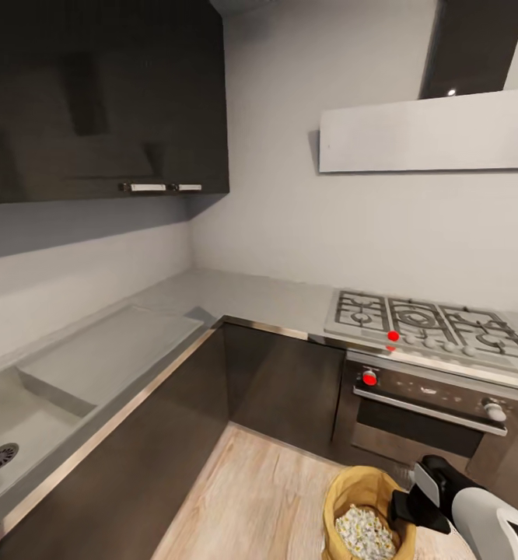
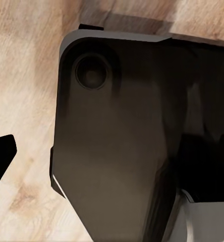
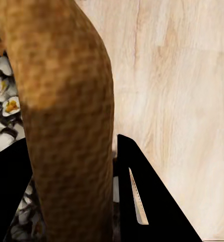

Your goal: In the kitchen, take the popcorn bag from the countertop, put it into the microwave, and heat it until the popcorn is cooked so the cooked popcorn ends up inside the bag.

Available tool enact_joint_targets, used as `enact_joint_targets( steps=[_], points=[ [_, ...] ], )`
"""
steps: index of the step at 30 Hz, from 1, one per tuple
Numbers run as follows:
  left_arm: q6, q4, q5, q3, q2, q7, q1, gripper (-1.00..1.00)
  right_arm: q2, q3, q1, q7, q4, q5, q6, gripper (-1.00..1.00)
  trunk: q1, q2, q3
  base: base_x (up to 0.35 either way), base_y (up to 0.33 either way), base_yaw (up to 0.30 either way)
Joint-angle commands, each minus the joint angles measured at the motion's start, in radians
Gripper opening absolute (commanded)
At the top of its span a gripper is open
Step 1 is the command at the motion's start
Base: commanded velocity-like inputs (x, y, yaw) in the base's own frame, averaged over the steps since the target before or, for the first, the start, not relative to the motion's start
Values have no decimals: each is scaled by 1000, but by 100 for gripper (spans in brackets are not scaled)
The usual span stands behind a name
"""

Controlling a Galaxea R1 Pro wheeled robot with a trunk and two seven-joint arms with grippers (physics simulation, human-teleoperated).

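One popcorn bag (image 1: 365, 519) sits at the lower right of our head view, above the wooden floor (image 1: 267, 498), its rim clamped by our right gripper (image 1: 405, 509); our left gripper's state we cannot tell.

the popcorn bag (image 1: 365, 517) runs off the bottom of the head view, so its base is cut away, just beside the oven (image 1: 434, 412). the right gripper (image 1: 405, 509) sits at the bag's rim, its arm cut by the frame corner. in the right wrist view the bag's wall (image 3: 66, 126) hides most of the popcorn (image 3: 6, 101) and part of one finger (image 3: 142, 201). a blurred dark robot part (image 2: 127, 151) covers much of the wood floor (image 2: 21, 75) in the left wrist view.
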Motion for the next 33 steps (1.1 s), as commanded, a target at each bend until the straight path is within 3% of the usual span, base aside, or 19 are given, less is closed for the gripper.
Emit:
enact_joint_targets(
  steps=[1,15,19,23,33],
  points=[
    [-1,-1,7,7,0,-4,0,100,-5,-12,0,2,-1,7,5,-100,0,-1,-1,0,0,-225],
    [-1,-2,7,7,1,-3,0,100,-75,-23,0,0,-5,-2,9,-100,0,-1,7,0,0,-228],
    [-2,-2,7,8,1,-3,0,100,-98,-23,0,0,-6,-40,16,-100,0,-1,9,0,0,-229],
    [-2,-2,7,9,1,-4,0,100,-130,-23,0,0,-14,-51,57,-100,0,-1,11,0,0,-233],
    [-1,-2,7,8,1,-3,0,100,-138,-23,0,0,-17,-52,61,-100,0,-1,16,0,0,-268]
  ],
)
